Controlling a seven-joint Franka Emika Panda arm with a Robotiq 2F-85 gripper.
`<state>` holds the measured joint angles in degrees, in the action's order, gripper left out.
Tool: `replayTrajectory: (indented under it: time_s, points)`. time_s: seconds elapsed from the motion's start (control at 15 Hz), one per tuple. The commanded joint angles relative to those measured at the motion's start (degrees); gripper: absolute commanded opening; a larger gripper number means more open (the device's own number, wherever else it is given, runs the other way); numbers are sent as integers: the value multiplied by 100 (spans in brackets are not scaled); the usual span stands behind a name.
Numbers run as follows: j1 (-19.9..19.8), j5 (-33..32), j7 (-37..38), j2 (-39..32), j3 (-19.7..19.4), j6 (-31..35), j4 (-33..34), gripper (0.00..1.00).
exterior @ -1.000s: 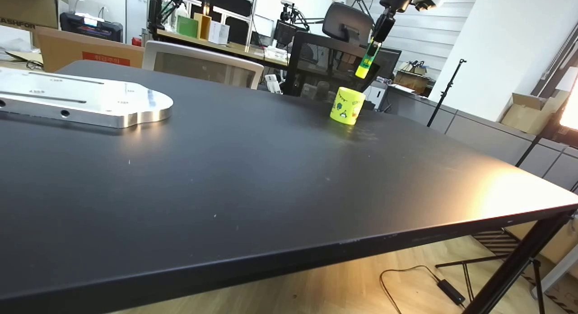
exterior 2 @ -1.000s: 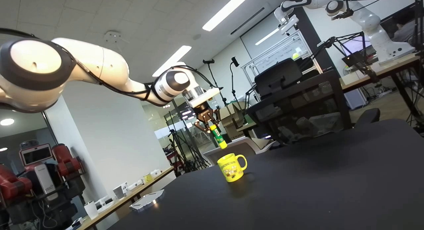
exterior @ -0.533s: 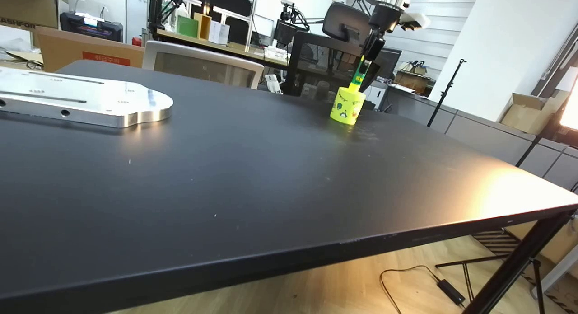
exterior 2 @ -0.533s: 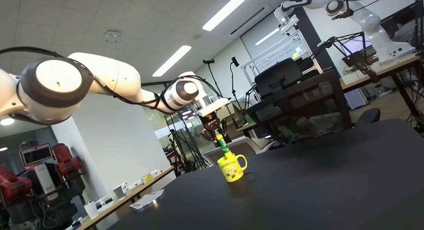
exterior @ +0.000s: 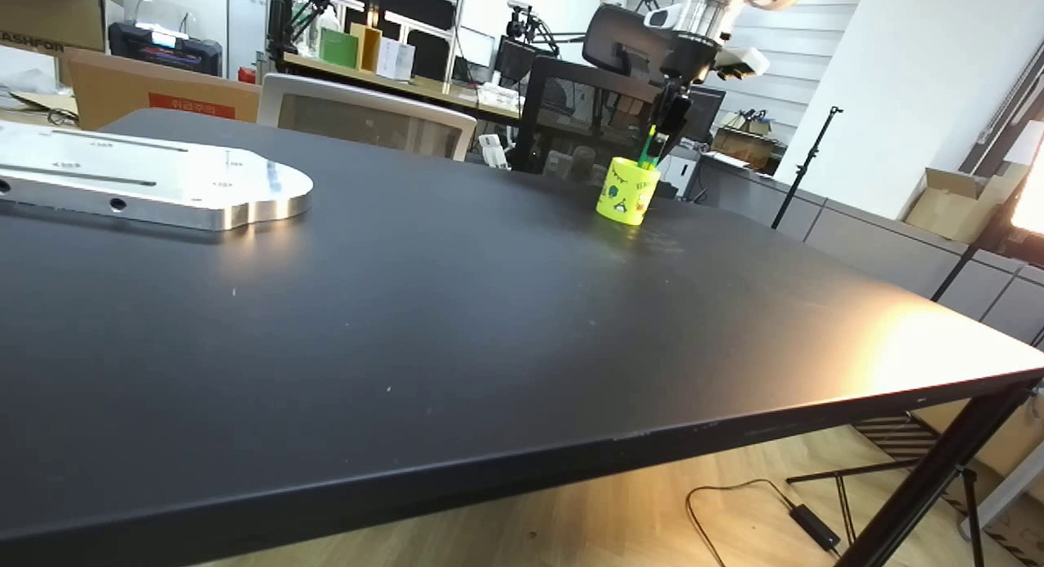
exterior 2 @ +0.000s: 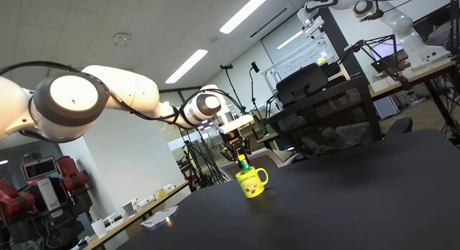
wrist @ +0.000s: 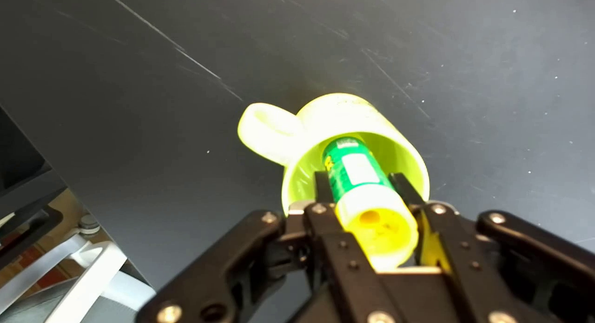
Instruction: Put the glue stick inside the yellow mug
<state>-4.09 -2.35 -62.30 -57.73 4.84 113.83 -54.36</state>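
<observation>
The yellow mug (exterior: 625, 195) stands upright on the dark table. In an exterior view its handle points right of the mug (exterior 2: 250, 184). The wrist view shows the mug (wrist: 341, 114) from above, with its handle at the upper left. The glue stick (wrist: 358, 167) has a green body and a yellow end. Its lower part is inside the mug's opening, and its upper part stands out above the rim in both exterior views (exterior 2: 244, 163). My gripper (wrist: 365, 186) is shut on the glue stick, one finger on each side, with the fingertips at the mug's rim. The stick's lower end is hidden inside the mug.
A flat silver metal plate (exterior: 155, 179) lies on the table (exterior: 457, 322). It also shows in an exterior view (exterior 2: 160, 217). A black mesh chair (exterior 2: 330, 117) and a white-framed chair (exterior: 367, 114) stand beyond the table's edge.
My gripper has moved down with the glue stick in it. The stick was above the mug and now its lower part is inside. The mug has not moved.
</observation>
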Motion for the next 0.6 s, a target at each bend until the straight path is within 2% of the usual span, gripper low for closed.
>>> replayTrajectory:
  time_s: [0.0,0.2,0.27,0.4,0.53]
  points:
    - [-55,47,-92,-249,55,-161,402,9]
    - [-60,35,-101,-300,44,-147,393,9]
    - [-64,46,-89,-307,46,-162,394,59]
    - [-68,53,-87,-299,50,-164,394,66]
    - [-84,73,-63,-222,53,-177,384,80]
